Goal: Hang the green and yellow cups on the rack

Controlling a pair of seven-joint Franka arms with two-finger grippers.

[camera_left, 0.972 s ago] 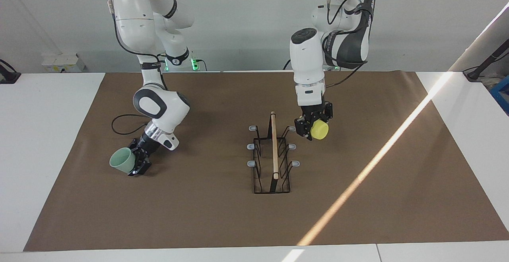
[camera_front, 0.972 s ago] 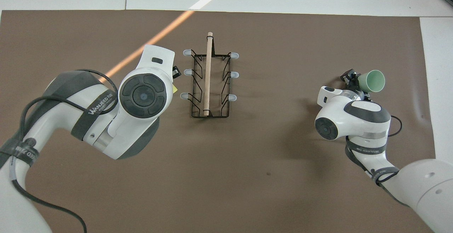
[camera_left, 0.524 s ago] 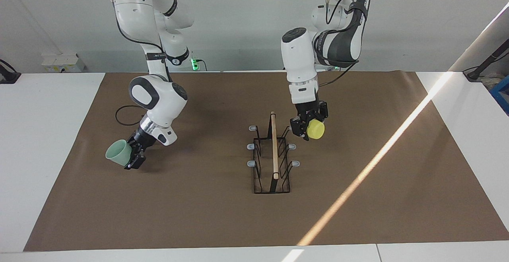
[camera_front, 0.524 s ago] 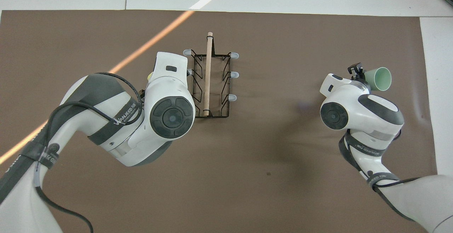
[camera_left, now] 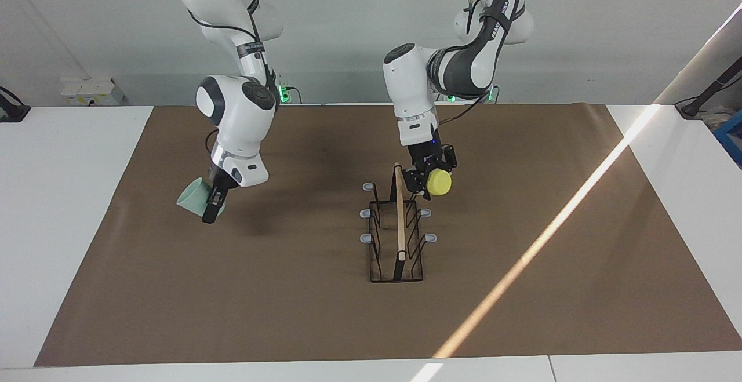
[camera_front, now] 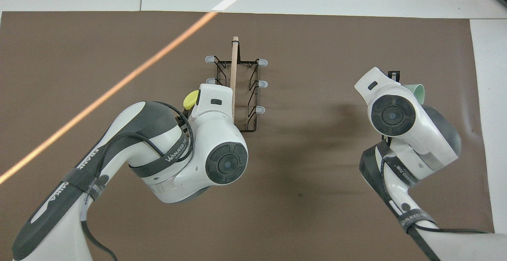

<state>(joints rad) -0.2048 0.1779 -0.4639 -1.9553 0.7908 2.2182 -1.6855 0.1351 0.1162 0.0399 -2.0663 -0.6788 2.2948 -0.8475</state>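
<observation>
My left fingers (camera_left: 418, 186) are pinched on the yellow cup (camera_left: 439, 182), which lies tipped on its side in the air with its closed base turned away from me. The left gripper (camera_left: 428, 184) hangs over the end of the rack (camera_left: 397, 237) nearest my bases, on the side toward my left arm's end of the table, just above the closest grey-tipped prong there. My right fingers (camera_left: 213, 207) are clamped around the body of the pale green cup (camera_left: 192, 196), also tilted; the right gripper (camera_left: 210, 199) holds it above the brown mat (camera_left: 290, 312), well apart from the rack and toward my right arm's end.

As for progress, I judge both cups picked up and neither hung. All six prongs (camera_left: 432, 237) stand bare, as far as I can see around my left wrist. What is left is to turn each cup mouth-down and lower it over a prong, yellow first by the look of it, then to bring the green one across.

The facing view shows both grips and both cups clear of the mat. From overhead my own arms cover most of this: only a sliver of yellow cup (camera_front: 191, 99) and an edge of green cup (camera_front: 416, 92) peep out, and neither grip shows. The overhead view does give the rack's wooden bar (camera_front: 233, 79) running straight away from me.
</observation>
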